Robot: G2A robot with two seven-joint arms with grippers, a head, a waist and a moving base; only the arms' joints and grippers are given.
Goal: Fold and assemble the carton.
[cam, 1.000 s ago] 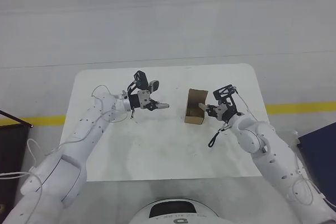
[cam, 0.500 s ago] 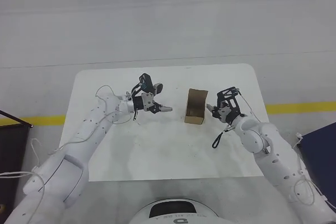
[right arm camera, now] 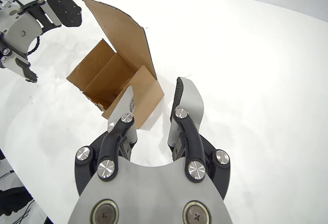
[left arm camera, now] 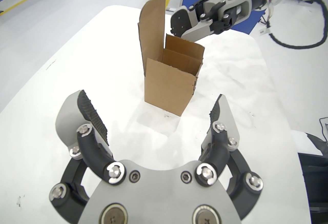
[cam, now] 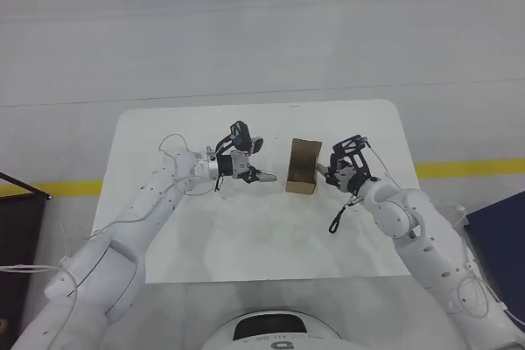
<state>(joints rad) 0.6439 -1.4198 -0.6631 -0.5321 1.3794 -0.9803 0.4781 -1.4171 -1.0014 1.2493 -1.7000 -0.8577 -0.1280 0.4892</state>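
The brown carton (left arm camera: 169, 84) stands upright on the tabletop (left arm camera: 77, 60), mouth up, long axis vertical, one tall flap raised. It sits just ahead of the released left tool (left arm camera: 151, 98). The right tool (right arm camera: 155, 86), fingers spread, is at its opposite wall.

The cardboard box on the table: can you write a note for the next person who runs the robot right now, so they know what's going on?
Left gripper: open, empty, facing the carton from one side, apart from it.
Right gripper: open, at the carton's opposite side by its top rim; I cannot tell if it touches.
Carton: upright on the table, walls squared, top open, one tall flap standing up.
Done: the body is opened out; the bottom looks folded in.
Left: fold the tall flap down and close the top.
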